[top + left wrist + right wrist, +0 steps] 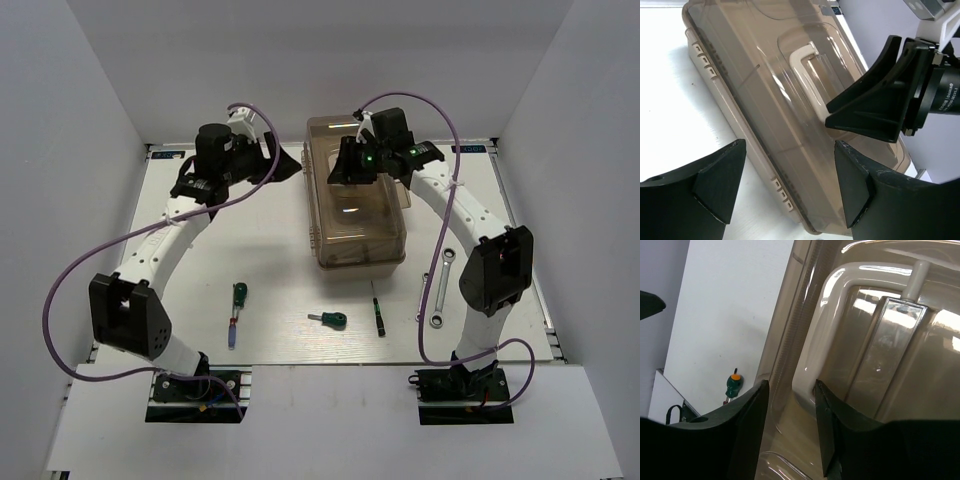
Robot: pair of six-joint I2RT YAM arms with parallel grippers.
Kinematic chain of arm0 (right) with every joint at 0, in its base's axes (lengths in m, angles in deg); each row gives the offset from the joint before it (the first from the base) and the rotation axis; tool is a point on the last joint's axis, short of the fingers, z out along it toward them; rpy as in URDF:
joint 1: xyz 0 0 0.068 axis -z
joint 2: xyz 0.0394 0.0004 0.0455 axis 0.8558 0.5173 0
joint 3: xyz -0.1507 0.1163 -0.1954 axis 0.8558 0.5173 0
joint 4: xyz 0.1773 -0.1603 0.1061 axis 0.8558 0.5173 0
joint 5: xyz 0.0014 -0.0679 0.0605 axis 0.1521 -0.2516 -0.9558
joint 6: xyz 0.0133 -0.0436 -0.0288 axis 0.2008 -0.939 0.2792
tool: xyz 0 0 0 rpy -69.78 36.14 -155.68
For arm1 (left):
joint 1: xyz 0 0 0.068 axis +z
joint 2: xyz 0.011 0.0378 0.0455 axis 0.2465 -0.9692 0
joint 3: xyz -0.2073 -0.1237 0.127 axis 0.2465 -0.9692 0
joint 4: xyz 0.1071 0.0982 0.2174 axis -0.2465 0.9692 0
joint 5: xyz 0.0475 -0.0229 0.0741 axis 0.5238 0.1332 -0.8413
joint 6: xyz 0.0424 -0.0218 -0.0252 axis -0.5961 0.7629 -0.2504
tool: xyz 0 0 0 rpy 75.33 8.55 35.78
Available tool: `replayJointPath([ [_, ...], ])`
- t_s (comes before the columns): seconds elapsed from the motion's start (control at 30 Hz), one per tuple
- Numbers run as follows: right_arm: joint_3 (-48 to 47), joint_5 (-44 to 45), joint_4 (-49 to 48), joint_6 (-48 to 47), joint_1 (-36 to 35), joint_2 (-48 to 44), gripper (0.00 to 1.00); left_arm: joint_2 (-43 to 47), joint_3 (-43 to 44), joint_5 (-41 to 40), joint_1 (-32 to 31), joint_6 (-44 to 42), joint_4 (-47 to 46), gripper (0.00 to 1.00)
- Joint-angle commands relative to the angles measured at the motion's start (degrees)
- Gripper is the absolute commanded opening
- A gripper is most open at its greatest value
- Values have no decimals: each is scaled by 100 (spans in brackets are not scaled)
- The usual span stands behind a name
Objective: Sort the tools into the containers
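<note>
The closed beige toolbox [355, 235], whose trays are the containers, stands mid-table under a translucent brown lid [785, 95]. My right gripper [352, 166] hovers over the lid; its jaws [791, 390] stand open astride one bend of the cream handle [807, 365], with a gap left. My left gripper [285, 165] is open and empty at the box's left edge [789, 165]. On the table lie a green-and-red screwdriver [237, 310], a stubby green screwdriver [330, 319], a thin black-green screwdriver [378, 312] and two silver wrenches [443, 288] [423, 297].
White walls close in the table at the back and both sides. Purple cables [75, 270] loop from each arm. The right gripper's black fingers [880, 105] show above the lid in the left wrist view. A green screwdriver [733, 385] shows past the box in the right wrist view.
</note>
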Motion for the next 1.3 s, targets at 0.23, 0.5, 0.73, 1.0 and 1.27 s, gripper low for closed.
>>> replayJointPath([
  [0.23,-185,-970,-191,160,47,294,30,-587,657,343,-23,198,-157,78],
  [0.5,-317,-1322,-560,441,267,233,25,-1115,1308,643,-190,199,-157,75],
  [0.73,-299,-1542,-797,669,381,224,25,-1405,1501,643,-348,199,-157,73],
  [1.0,-299,-1630,-885,758,390,216,24,-1694,1677,643,-506,251,-104,71],
  [1.27,-238,-1656,-886,749,408,172,24,-2072,2028,467,-630,251,194,66],
])
